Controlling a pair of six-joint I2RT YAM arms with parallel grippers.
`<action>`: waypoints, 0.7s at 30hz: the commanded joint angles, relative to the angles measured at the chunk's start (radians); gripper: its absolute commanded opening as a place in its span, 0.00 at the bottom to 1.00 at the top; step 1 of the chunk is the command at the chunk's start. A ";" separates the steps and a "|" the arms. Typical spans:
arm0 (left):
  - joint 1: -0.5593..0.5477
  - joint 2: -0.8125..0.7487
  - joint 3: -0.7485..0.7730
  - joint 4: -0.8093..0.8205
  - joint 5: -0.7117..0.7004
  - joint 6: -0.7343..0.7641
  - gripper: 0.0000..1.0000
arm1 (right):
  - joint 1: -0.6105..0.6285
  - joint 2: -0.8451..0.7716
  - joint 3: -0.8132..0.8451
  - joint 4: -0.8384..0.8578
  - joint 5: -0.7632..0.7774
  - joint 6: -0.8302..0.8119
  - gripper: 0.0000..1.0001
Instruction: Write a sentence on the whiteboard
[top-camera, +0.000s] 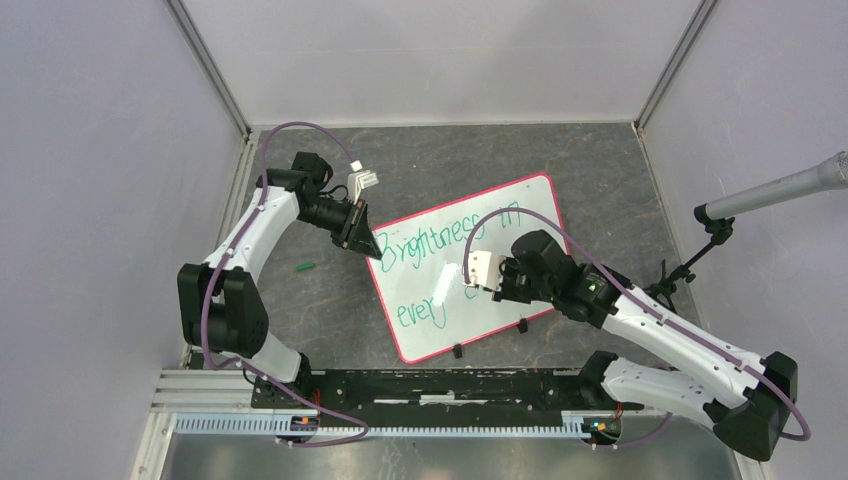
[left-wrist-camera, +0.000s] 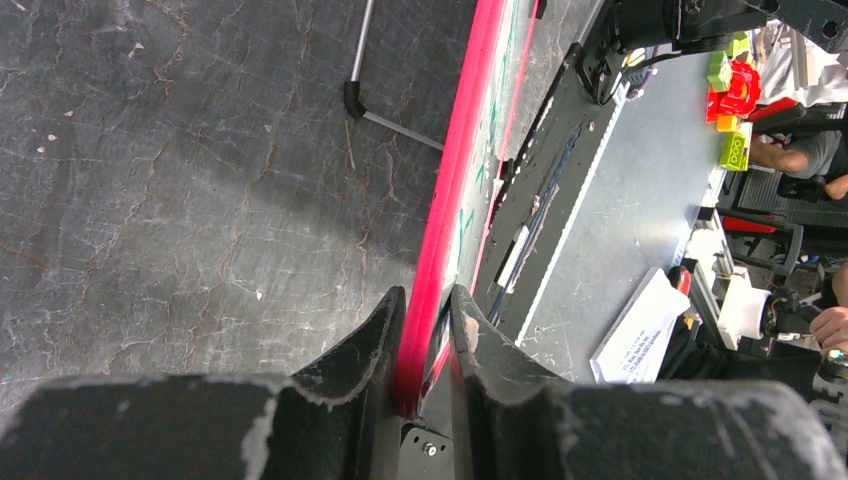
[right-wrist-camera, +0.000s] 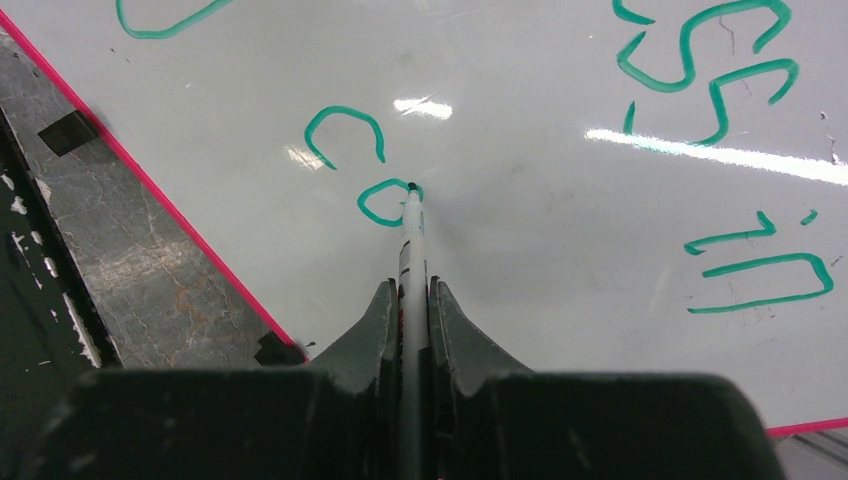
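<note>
The whiteboard (top-camera: 490, 322) lies tilted on the dark table, white with a red-pink rim. The green sentence (top-camera: 445, 236) reads "Brightness in" on its top line, with "every" (top-camera: 420, 312) below. My left gripper (top-camera: 375, 248) is shut on the board's far left corner. In the left wrist view its fingers (left-wrist-camera: 425, 300) pinch the rim (left-wrist-camera: 462, 150) edge-on. My right gripper (top-camera: 470, 276) hovers over the board's middle, shut (right-wrist-camera: 411, 292) on a white marker (right-wrist-camera: 411, 240). The marker's tip touches a small green "o" (right-wrist-camera: 383, 203) just after a "c" (right-wrist-camera: 345, 133).
A small green cap (top-camera: 306, 267) lies on the table left of the board. Black clips (top-camera: 457, 350) sit at the board's near edge. A grey pole with a black jointed bracket reaches in from the right. The arms' base rail (top-camera: 440, 385) runs along the front.
</note>
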 joint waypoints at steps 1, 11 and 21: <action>-0.043 0.031 -0.004 0.042 -0.071 0.018 0.02 | -0.004 -0.001 0.038 0.021 -0.051 -0.001 0.00; -0.046 0.030 -0.007 0.043 -0.071 0.017 0.03 | -0.005 -0.049 0.040 -0.033 -0.179 -0.044 0.00; -0.046 0.026 -0.011 0.043 -0.069 0.022 0.02 | -0.090 -0.097 0.012 -0.041 -0.210 -0.046 0.00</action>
